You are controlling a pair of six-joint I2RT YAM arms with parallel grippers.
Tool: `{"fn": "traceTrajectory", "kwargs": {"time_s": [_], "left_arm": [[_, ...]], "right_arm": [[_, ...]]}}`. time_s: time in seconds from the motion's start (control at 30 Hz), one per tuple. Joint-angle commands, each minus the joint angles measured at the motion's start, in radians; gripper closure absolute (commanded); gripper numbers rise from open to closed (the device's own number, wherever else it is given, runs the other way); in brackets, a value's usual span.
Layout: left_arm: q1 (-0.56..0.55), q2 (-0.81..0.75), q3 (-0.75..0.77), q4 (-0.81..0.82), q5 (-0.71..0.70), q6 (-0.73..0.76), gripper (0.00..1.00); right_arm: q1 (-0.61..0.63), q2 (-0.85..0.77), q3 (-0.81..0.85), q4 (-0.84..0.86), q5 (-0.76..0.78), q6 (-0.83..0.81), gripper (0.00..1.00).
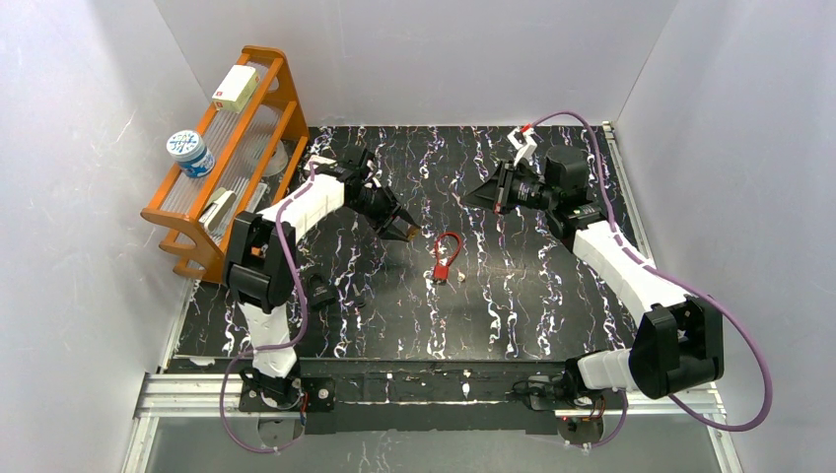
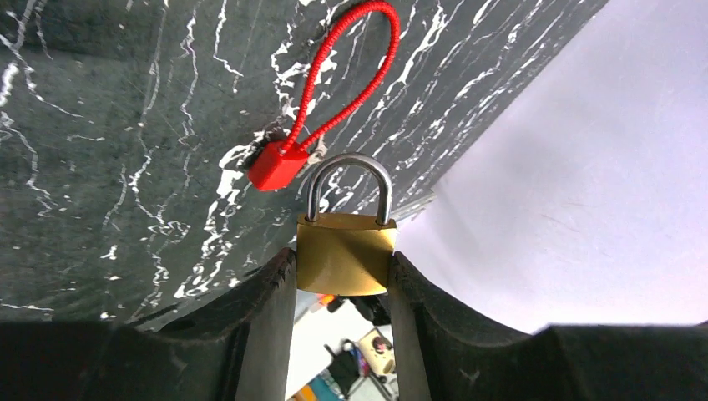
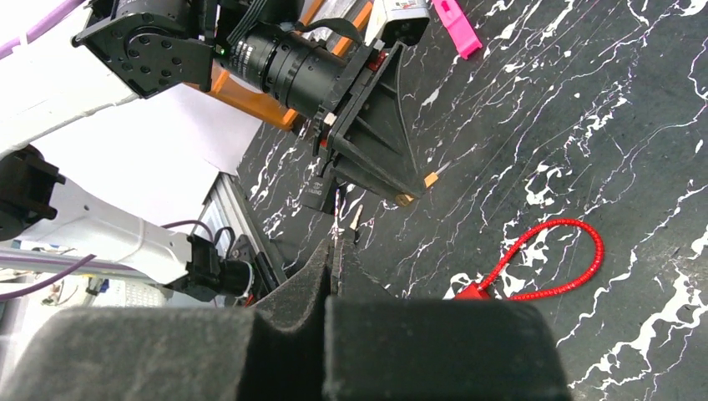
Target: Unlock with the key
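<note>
A brass padlock point(image 2: 346, 244) with its steel shackle point(image 2: 348, 167) closed sits between the fingers of my left gripper point(image 2: 342, 257), which is shut on its body. It hangs above the marbled mat, left of centre point(image 1: 402, 232). My right gripper point(image 3: 336, 242) is shut, with a thin sliver that looks like the key seen edge-on pinched between its fingertips. It faces the left gripper point(image 3: 413, 190) from the right point(image 1: 475, 195), a short gap apart. The padlock's keyhole side is hidden.
A red cable lock point(image 1: 446, 258) lies on the mat between and below the grippers, its body point(image 2: 271, 165) near the padlock in the left wrist view. An orange rack point(image 1: 232, 163) with a white box and a blue-white tub stands far left. A pink item point(image 3: 455, 25) lies beyond.
</note>
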Motion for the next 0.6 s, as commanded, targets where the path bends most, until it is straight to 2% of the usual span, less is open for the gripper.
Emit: {"fn": "traceTrajectory", "kwargs": {"time_s": [0.0,0.4,0.47,0.57], "left_arm": [[-0.003,-0.083,-0.028,0.026,0.120,-0.103,0.91],[-0.003,-0.129,-0.106,0.124,0.104,-0.184,0.90],[-0.003,-0.174,-0.171,0.261,0.083,-0.288,0.90],[-0.003,-0.234,-0.296,0.484,0.011,-0.484,0.90]], "right_arm": [[0.010,0.001,0.026,-0.019,-0.002,-0.059,0.99],[0.043,0.016,0.018,-0.039,-0.029,-0.110,0.99],[0.051,0.029,0.028,-0.051,-0.019,-0.115,0.99],[0.080,0.058,0.051,-0.084,0.106,-0.083,0.99]]}}
